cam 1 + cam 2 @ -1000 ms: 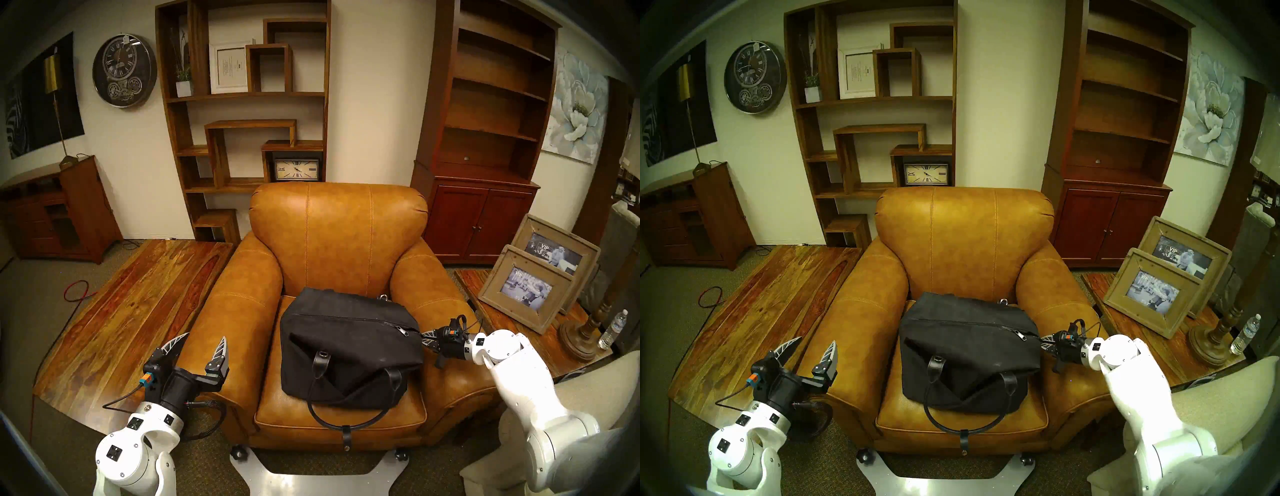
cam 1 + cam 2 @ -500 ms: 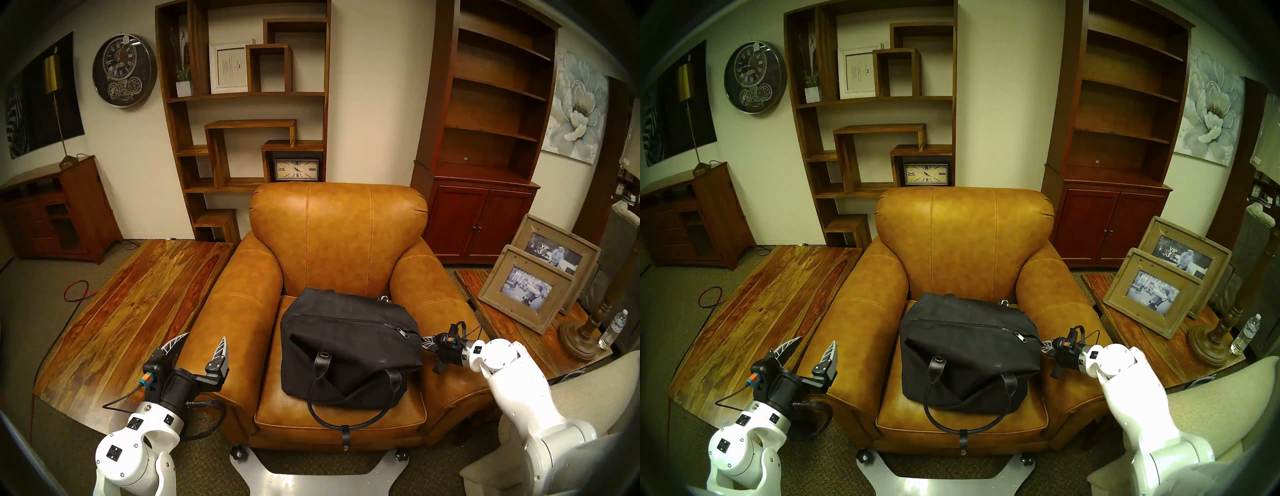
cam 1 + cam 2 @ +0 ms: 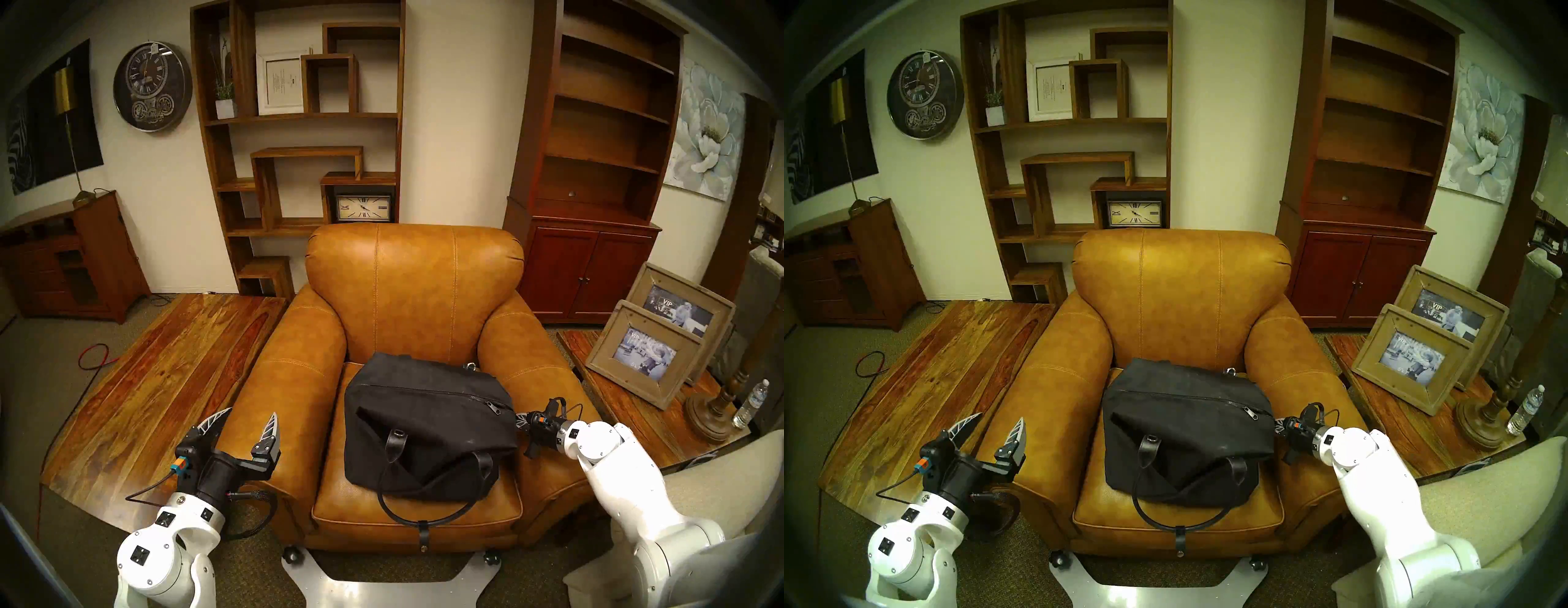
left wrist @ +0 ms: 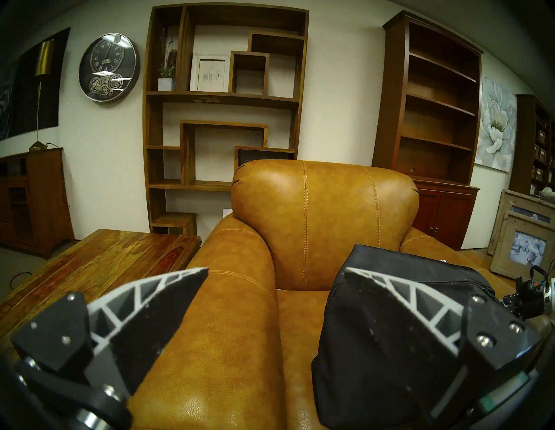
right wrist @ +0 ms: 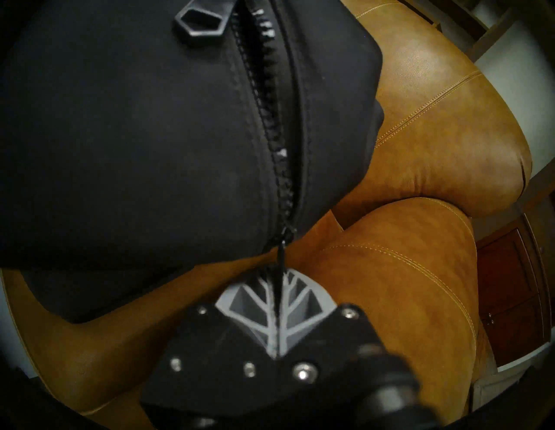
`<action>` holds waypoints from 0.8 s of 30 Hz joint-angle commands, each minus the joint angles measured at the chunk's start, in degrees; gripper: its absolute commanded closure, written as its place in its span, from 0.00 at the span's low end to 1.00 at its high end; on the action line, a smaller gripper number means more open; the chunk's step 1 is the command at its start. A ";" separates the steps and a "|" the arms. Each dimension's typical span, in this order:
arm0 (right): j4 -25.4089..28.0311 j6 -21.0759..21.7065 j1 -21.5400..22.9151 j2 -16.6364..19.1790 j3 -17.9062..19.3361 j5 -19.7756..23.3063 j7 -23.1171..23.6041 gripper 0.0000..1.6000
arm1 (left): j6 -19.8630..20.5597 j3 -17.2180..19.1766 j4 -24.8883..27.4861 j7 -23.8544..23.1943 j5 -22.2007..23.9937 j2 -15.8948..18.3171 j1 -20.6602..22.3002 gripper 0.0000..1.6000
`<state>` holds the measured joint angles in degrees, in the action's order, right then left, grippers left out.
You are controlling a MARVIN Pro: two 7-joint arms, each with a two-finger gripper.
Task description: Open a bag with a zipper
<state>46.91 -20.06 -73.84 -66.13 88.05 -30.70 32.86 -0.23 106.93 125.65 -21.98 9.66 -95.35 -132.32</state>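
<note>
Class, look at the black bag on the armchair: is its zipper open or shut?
Mostly shut. The zipper runs closed across the bag; teeth part slightly near the pull tab. The right gripper pinches its end tab.

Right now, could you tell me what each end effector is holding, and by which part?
Right end effector: the bag, pinched by the tab at its zipper's end. Left end effector: nothing.

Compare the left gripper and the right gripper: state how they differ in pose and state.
The left gripper is open, fingers spread wide; the right gripper is shut, pinching a thin black tab at the end of the zipper.
The left gripper hangs in the air over the armchair's arm, touching nothing; the right gripper sits against the black bag's end.
Both have the same ribbed grey-and-black fingers.
</note>
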 commanded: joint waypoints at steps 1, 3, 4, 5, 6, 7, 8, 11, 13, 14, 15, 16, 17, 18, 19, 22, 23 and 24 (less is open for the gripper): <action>-2.04 0.46 1.68 -1.44 -0.92 -0.99 -1.19 1.00 | 0.03 -0.03 1.30 0.00 -0.07 0.04 0.02 0.00; -2.71 0.44 2.06 -1.61 -1.23 -1.39 -1.40 1.00 | 0.03 -0.02 1.30 -0.01 -0.07 0.04 0.02 0.00; -3.00 0.60 2.25 -1.69 -1.28 -1.42 -1.30 1.00 | 0.03 -0.02 1.30 -0.01 -0.07 0.03 0.02 0.00; -3.22 0.59 2.37 -1.75 -1.33 -1.53 -1.42 1.00 | 0.03 -0.02 1.29 -0.01 -0.07 0.03 0.03 0.00; -3.39 0.64 2.47 -1.80 -1.37 -1.60 -1.50 1.00 | 0.03 -0.02 1.29 -0.01 -0.07 0.03 0.03 0.00; -3.52 0.72 2.54 -1.83 -1.40 -1.67 -1.47 1.00 | 0.03 -0.02 1.29 -0.01 -0.07 0.03 0.03 0.00; -3.63 0.84 2.63 -1.82 -1.48 -1.75 -1.26 1.00 | 0.03 -0.02 1.29 -0.01 -0.08 0.03 0.03 0.00; -2.41 0.85 1.74 -1.62 -0.98 -1.22 -0.78 0.99 | 0.03 -0.02 1.29 -0.02 -0.08 0.03 0.03 0.00; -0.83 0.87 0.78 -1.41 0.06 -0.33 -1.04 0.85 | 0.02 -0.02 1.28 -0.02 -0.07 0.03 0.03 0.00; 1.06 0.53 -0.15 -1.09 1.18 0.72 -1.32 0.78 | -0.02 -0.01 1.25 -0.03 -0.06 0.03 0.05 0.00; 2.64 0.35 -0.70 -0.89 2.18 1.70 -1.33 0.06 | -0.06 -0.01 1.20 -0.05 -0.05 0.03 0.08 0.00; 2.19 -0.75 -0.05 -0.73 2.76 2.32 -1.60 0.00 | -0.09 -0.01 1.16 -0.06 -0.04 0.04 0.10 0.00; 3.91 -0.75 -0.63 -0.46 3.64 3.02 -1.61 0.00 | -0.11 0.00 1.12 -0.07 -0.03 0.04 0.12 0.00; 3.92 -1.50 -0.31 -0.35 4.43 3.79 -1.90 0.00 | -0.13 0.00 1.07 -0.08 -0.02 0.04 0.15 0.00; 6.37 -1.47 -1.25 -0.12 5.84 4.95 -2.34 0.00 | -0.16 0.00 1.00 -0.08 -0.01 0.05 0.18 0.00; 6.84 -3.05 -1.01 0.18 8.19 7.52 -2.24 0.00 | -0.19 0.01 0.89 -0.09 0.00 0.05 0.25 0.00; 7.21 -3.32 -1.15 0.22 8.86 8.25 -2.25 0.00 | -0.19 0.01 0.86 -0.09 0.00 0.05 0.26 0.00; 8.50 -3.80 -1.78 0.18 9.90 9.44 -2.27 0.00 | -0.20 0.01 0.82 -0.10 0.00 0.05 0.28 0.00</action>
<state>49.51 -20.94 -74.91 -67.13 92.95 -26.75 31.18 -0.25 106.94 125.57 -22.02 9.65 -95.38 -132.25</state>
